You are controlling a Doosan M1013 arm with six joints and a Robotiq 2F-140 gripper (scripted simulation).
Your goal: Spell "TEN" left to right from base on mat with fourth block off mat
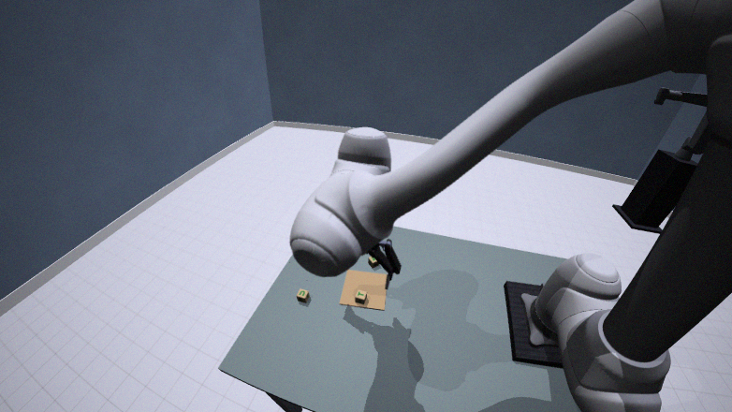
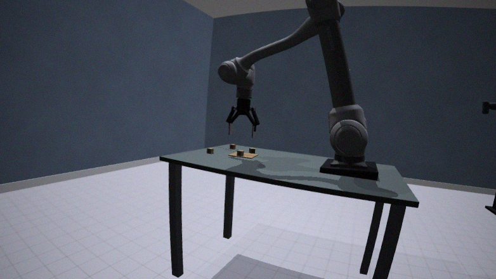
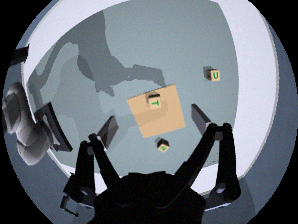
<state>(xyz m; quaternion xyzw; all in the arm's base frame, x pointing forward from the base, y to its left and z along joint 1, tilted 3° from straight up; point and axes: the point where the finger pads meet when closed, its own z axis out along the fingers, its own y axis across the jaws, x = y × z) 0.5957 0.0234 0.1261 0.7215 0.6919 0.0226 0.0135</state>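
Note:
The tan mat [image 1: 364, 289] lies on the grey-green table. One block with a green T [image 1: 361, 295] sits on the mat near its front edge; it also shows in the wrist view [image 3: 154, 103]. A block with a U [image 1: 302, 294] lies on the table to the left, off the mat. A third block [image 1: 373, 261] lies just past the mat's far edge, partly hidden by my arm; I cannot read its letter. The side view shows a fourth block [image 2: 232, 146] further back. My gripper [image 2: 241, 133] is open and empty, well above the mat [image 3: 156, 111].
My big elbow joint [image 1: 332, 230] hides part of the table in the overhead view. The robot base [image 1: 532, 322] stands on a black plate at the table's right. The table's left edge is close to the U block.

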